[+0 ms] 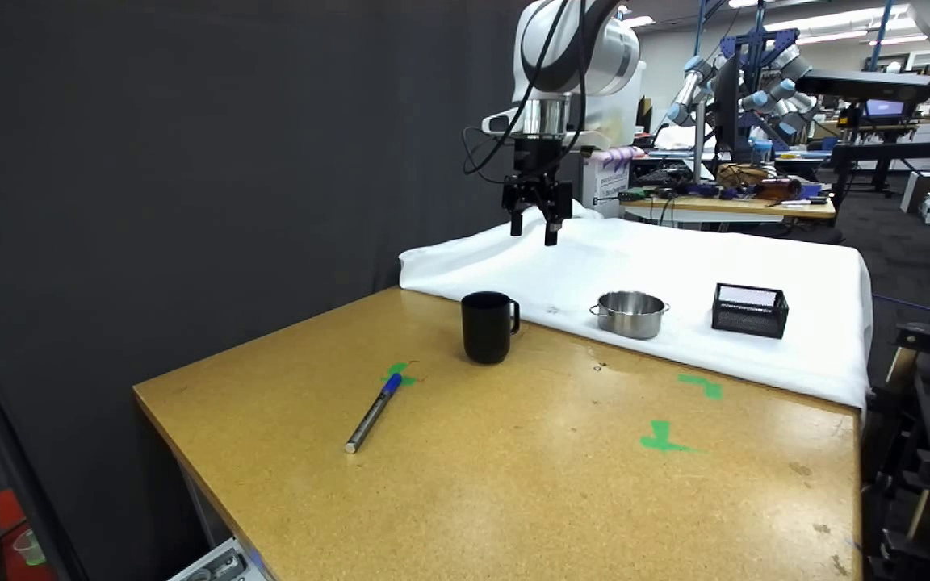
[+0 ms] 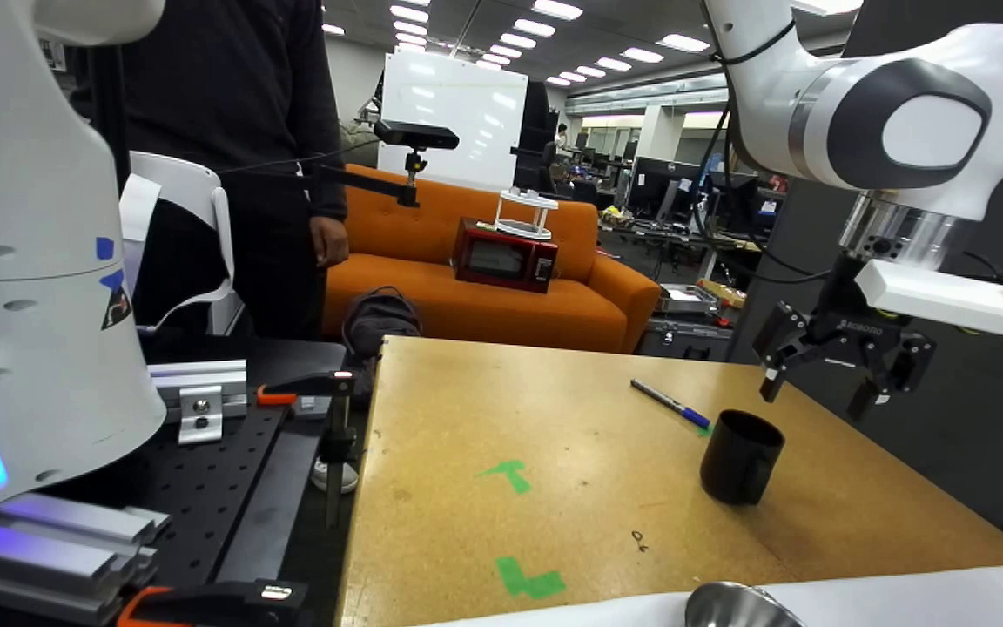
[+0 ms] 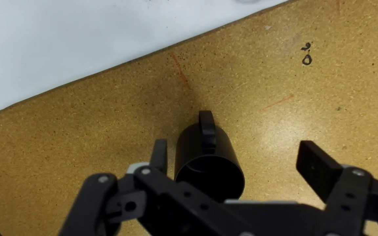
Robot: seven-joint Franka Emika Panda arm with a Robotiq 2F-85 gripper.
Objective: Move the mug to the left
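The black mug (image 1: 486,332) stands upright on the wooden table, and it also shows in an exterior view (image 2: 730,463). In the wrist view the mug (image 3: 189,144) is seen from above, with its handle toward the white cloth. My gripper (image 1: 534,233) is open and empty above the table, and it also shows in an exterior view (image 2: 817,401). In the wrist view the open fingers (image 3: 231,152) appear on both sides of the mug, which is closer to the left finger. The fingers are apart from the mug. The gripper body hides part of its rim.
A marker with a blue cap (image 1: 374,413) lies near the mug on the table (image 1: 529,484). A metal bowl (image 1: 634,321) and a black mesh box (image 1: 749,319) stand on the white cloth (image 1: 675,250). A dark curtain (image 1: 231,161) borders the table.
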